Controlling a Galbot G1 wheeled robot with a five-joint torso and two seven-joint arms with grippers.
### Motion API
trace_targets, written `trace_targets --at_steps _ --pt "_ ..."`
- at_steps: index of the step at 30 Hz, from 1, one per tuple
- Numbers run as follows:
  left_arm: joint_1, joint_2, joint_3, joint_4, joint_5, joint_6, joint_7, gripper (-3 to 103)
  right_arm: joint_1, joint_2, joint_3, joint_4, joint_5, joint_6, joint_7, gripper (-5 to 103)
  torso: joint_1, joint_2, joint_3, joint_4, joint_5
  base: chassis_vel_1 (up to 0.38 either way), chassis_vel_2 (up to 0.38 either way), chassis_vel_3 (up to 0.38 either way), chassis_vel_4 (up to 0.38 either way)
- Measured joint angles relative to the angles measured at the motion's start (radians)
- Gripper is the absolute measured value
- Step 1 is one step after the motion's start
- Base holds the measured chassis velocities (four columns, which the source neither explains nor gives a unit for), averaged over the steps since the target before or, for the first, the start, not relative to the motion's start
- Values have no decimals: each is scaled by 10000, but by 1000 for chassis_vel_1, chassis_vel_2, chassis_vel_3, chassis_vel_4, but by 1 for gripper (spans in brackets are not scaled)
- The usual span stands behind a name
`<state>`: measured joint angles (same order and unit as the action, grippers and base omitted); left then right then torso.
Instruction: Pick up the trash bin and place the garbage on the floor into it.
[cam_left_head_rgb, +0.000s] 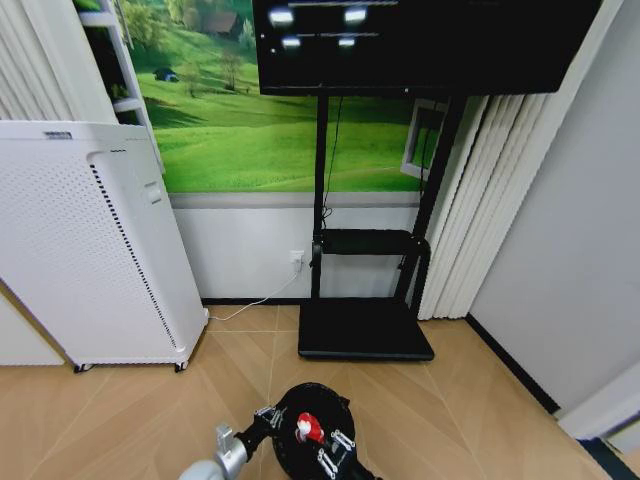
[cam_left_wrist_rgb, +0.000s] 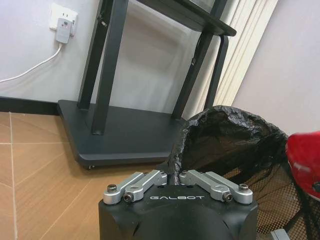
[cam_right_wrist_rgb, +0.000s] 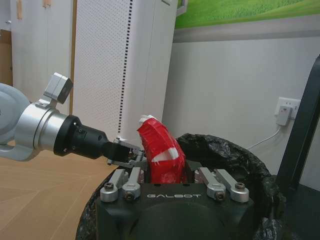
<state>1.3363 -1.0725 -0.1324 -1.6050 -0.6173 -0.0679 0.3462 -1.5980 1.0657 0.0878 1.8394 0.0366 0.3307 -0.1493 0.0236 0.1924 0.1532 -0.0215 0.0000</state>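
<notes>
The bin, black with a crinkled liner, sits low in the head view above the parquet floor, in front of the TV stand's flat base.

The left gripper reaches in from the left, and its jaws are closed on the bin's near rim, pinching the liner edge; the right wrist view shows the same grip, with the left gripper clamped at the rim just beside the red wad. In the left wrist view the bin opens right past the gripper body.

The right gripper is over the bin's mouth with its jaws opening around 1 piece of garbage, a red-and-white wad. In the right wrist view the wad stands upright between the jaws, above the bin.

A white perforated appliance stands to the left on the floor, well apart from the bin.
</notes>
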Motion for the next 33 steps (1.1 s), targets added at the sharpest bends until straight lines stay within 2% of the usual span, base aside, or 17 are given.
trace_targets --at_steps 1,2,3,4,6,8,9,11,12,14,21,25,30,32,33 --pt "-5 -4 -10 23 -3 0 0 5 13 -4 -15 -6 3 -10 18 44 0 0 0 0 -1 0 0 0 0" --pt "-6 -5 -64 61 -9 1 -4 5 48 -14 -44 -10 15 -24 60 55 0 0 0 0 0 0 0 0 0" --pt "-6 -5 -64 61 -9 1 -4 5 48 -14 -44 -10 15 -24 60 55 0 0 0 0 0 0 0 0 0" --pt "3 1 -110 65 -23 1 -4 5 74 -28 -54 -10 27 -29 80 61 0 0 0 0 0 0 0 0 0" --pt "15 8 -138 67 -31 1 -4 5 88 -51 -58 -10 36 -32 92 61 0 0 0 0 0 0 0 0 0" --pt "48 8 -203 83 -39 2 -4 5 92 -107 -56 7 71 -31 106 71 0 0 0 1 -1 0 0 0 0" --pt "48 8 -203 83 -39 2 -4 5 92 -107 -56 7 71 -31 106 71 0 0 0 1 -1 0 0 0 0" --pt "67 -44 -310 130 -46 2 -22 5 38 -148 4 84 132 15 107 82 0 0 0 0 0 0 0 0 0" --pt "67 -44 -310 130 -46 2 -22 5 38 -148 4 84 132 15 107 82 0 0 0 0 0 0 0 0 0" --pt "97 -131 -470 168 -73 0 -133 5 -97 -180 150 239 215 109 112 97 0 -1 0 0 -1 0 0 0 0" --pt "254 -322 -1247 167 -468 -52 -813 5 -509 -217 778 768 562 517 136 100 0 -2 0 1 0 0 0 0 0" --pt "298 -326 -1526 78 -678 -64 -1002 5 -670 -270 1015 1081 706 581 176 100 1 -1 0 1 0 0 0 0 0" --pt "556 -380 -2033 -404 -972 -94 -1518 5 -937 -65 1471 1626 1067 406 899 100 0 -1 0 0 -1 0 0 0 0" --pt "801 -469 -2372 -773 -1014 -164 -1821 5 -996 264 1737 1817 1353 71 1516 100 0 -1 0 -1 -1 0 0 0 0" --pt "801 -469 -2372 -773 -1014 -164 -1821 5 -996 264 1737 1817 1353 71 1516 100 0 -1 0 -1 -1 0 0 0 0"
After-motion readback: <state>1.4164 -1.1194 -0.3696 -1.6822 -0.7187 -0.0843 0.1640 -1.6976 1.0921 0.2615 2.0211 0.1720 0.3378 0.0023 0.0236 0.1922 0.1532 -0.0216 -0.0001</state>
